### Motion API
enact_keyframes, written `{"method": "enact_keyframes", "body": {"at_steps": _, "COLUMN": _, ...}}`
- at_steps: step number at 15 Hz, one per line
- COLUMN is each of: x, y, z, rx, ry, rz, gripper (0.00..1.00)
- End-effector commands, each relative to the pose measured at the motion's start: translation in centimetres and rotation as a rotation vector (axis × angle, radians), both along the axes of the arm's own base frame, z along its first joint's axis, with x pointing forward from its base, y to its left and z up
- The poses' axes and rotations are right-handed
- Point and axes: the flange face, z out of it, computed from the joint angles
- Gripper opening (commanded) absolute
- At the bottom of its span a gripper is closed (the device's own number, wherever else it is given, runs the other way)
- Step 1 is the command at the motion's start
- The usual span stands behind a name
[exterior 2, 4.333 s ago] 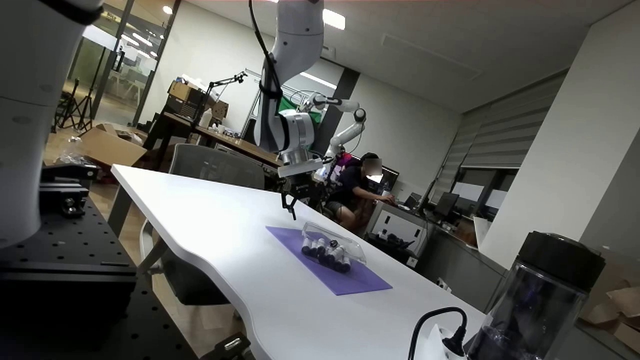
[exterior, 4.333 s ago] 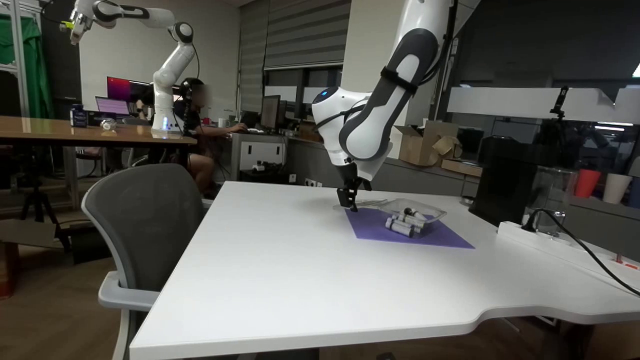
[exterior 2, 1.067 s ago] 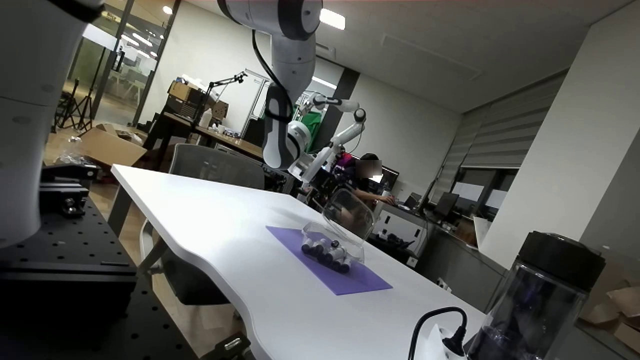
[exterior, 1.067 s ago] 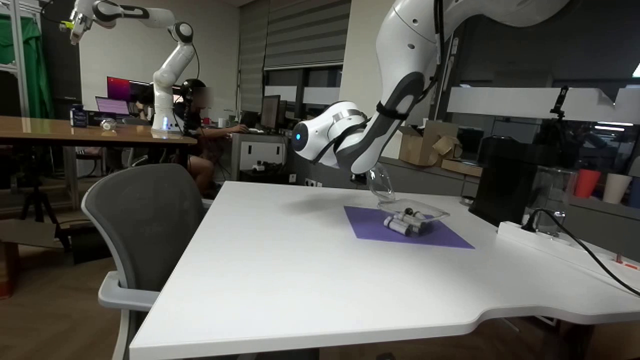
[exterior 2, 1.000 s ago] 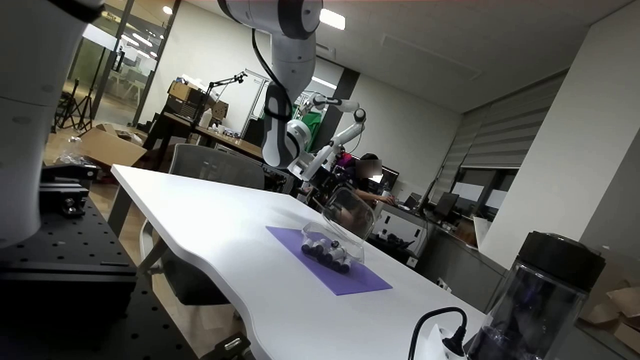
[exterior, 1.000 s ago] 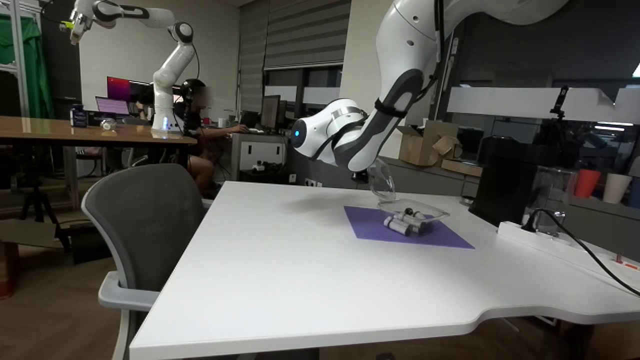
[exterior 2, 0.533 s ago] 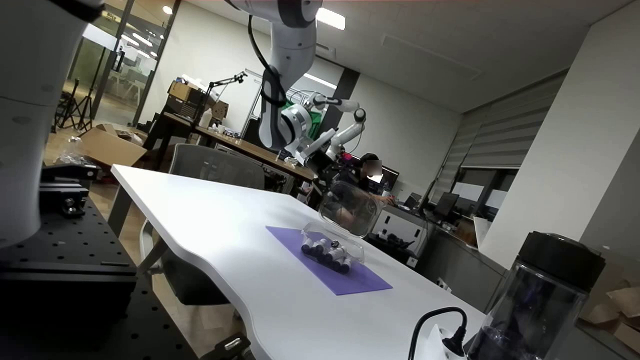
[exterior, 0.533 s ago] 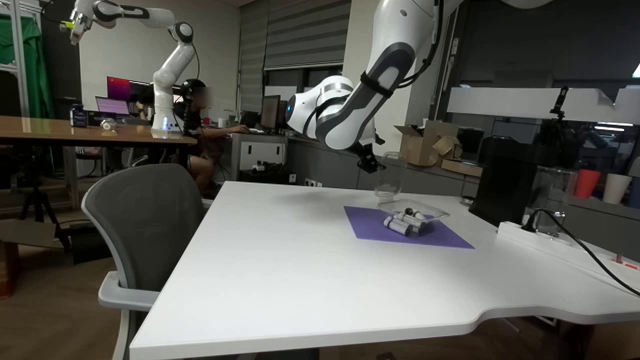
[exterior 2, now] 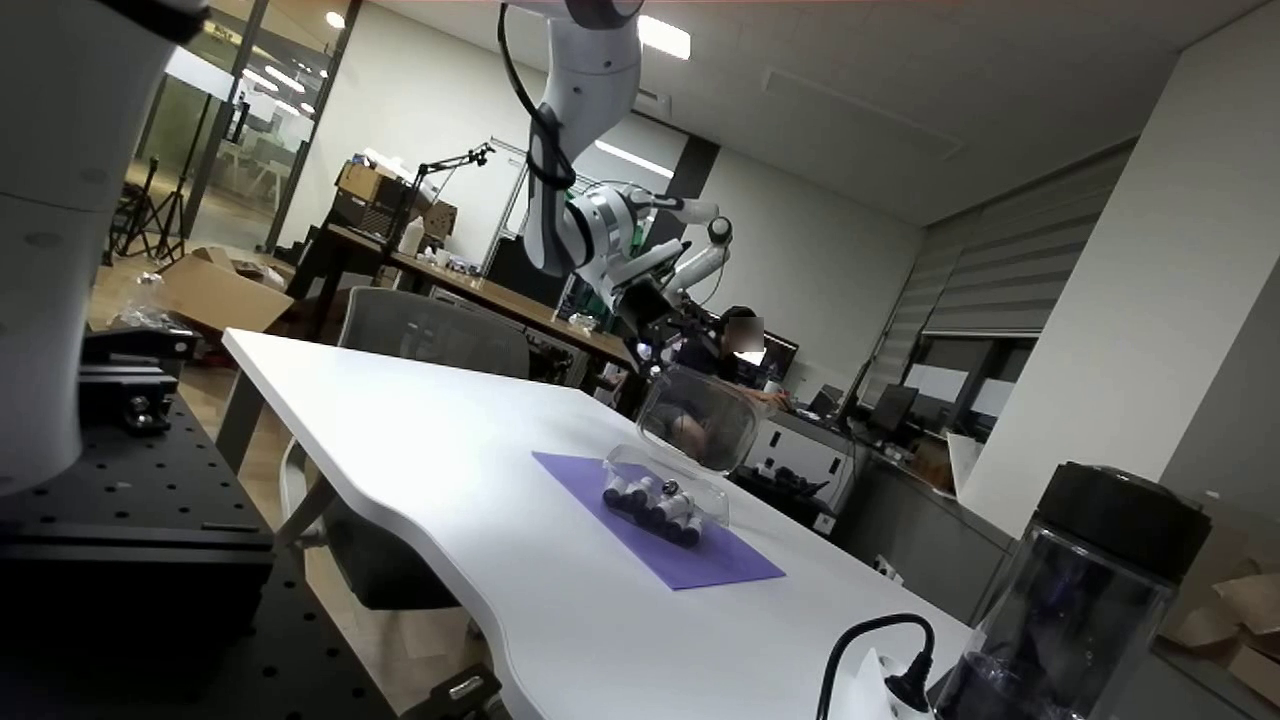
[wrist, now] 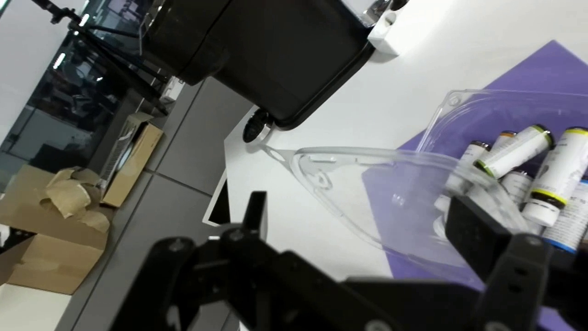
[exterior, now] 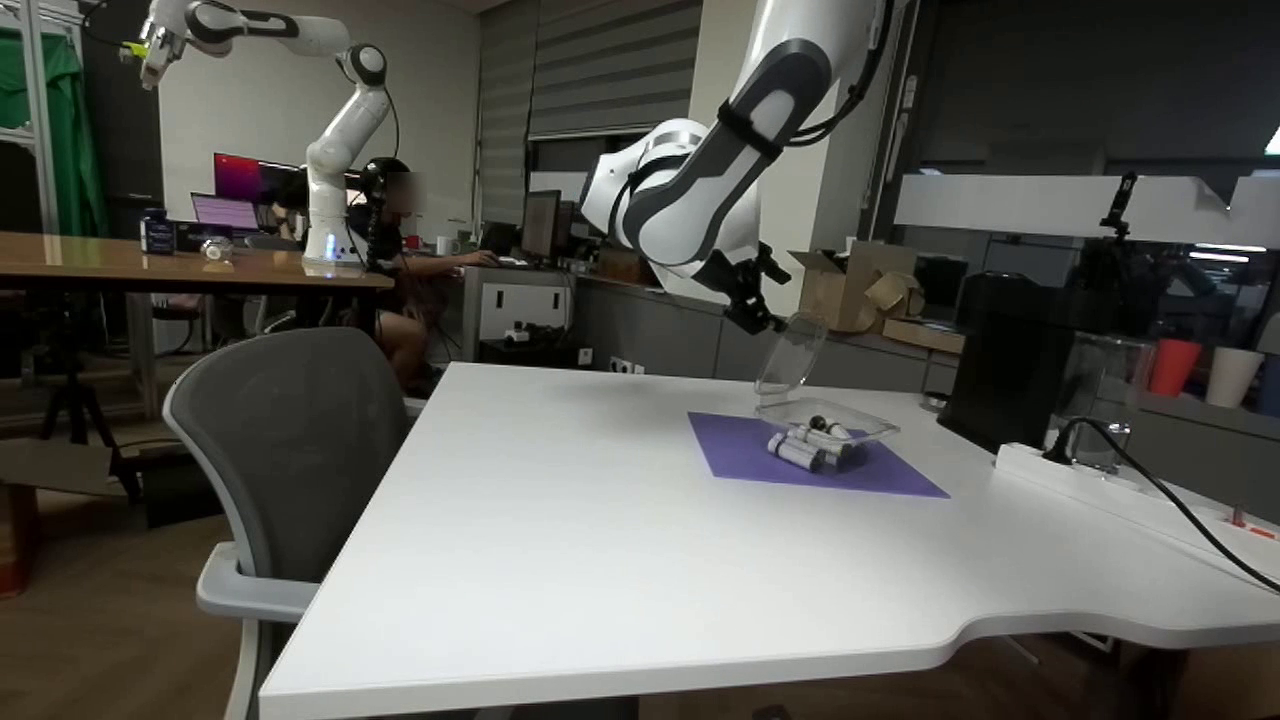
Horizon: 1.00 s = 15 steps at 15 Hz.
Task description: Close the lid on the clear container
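Since the earlier frame the lid (exterior: pixel 793 355) has gone from lying open on the table to leaning over the container (exterior: pixel 876 428), and the gripper (wrist: pixel 358 202) has shifted rightward with it.

Leftmost in an exterior view, the chair (exterior: pixel 290 460) stands beside the left edge of the counter (exterior: pixel 560 560). Next, raised near the far edge, comes the gripper. The wrist view shows its fingers spread wide, clasping nothing; one is at or just beside the lid's raised rim, though contact cannot be made out. I judge that the weak point: since nothing grips the lid, a fingertip slipping off smooth plastic could let it drop back toward the far left corner.

Then come the lid and, joined below it, the container, near the far edge and mostly on the mat (exterior: pixel 722 450). The container is probably light, so a push running sideways instead of down could slide it toward the right edge. Heaped in it, as far as the clear walls let me tell, are vials (exterior: pixel 797 453), one lying across others; should that one sit proud of the rim, the lid would not seat. Following the lid down too far could also trap the finger underneath.

Farther right, the black box (exterior: pixel 1010 370) stands by the far edge and the power strip (exterior: pixel 1100 495) runs near the right edge.
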Motion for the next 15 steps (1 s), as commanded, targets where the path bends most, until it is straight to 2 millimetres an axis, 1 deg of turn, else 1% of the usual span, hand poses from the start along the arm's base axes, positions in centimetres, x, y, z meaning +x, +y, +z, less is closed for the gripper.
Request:
{"method": "enact_keyframes", "body": {"at_steps": 1, "x": -1.6, "y": -2.8, "z": -0.2, "rx": 0.084, "ry": 0.03, "rz": -0.087, "gripper": 1.0}}
{"method": "enact_keyframes", "body": {"at_steps": 3, "x": -2.4, "y": -4.5, "z": -0.6, "rx": 0.116, "ry": 0.058, "rz": -0.145, "gripper": 1.0}}
{"method": "enact_keyframes", "body": {"at_steps": 5, "x": -3.3, "y": -6.1, "z": -0.6, "rx": 0.144, "ry": 0.073, "rz": -0.196, "gripper": 1.0}}
{"method": "enact_keyframes", "body": {"at_steps": 9, "x": -5.3, "y": -8.7, "z": 0.1, "rx": 0.223, "ry": 0.092, "rz": -0.28, "gripper": 1.0}}
{"method": "enact_keyframes", "body": {"at_steps": 12, "x": -6.1, "y": -9.8, "z": 1.2, "rx": 0.334, "ry": 0.059, "rz": -0.295, "gripper": 1.0}}
{"method": "enact_keyframes", "body": {"at_steps": 15, "x": -5.9, "y": -11.1, "z": 3.4, "rx": 0.477, "ry": 0.002, "rz": -0.376, "gripper": 1.0}}
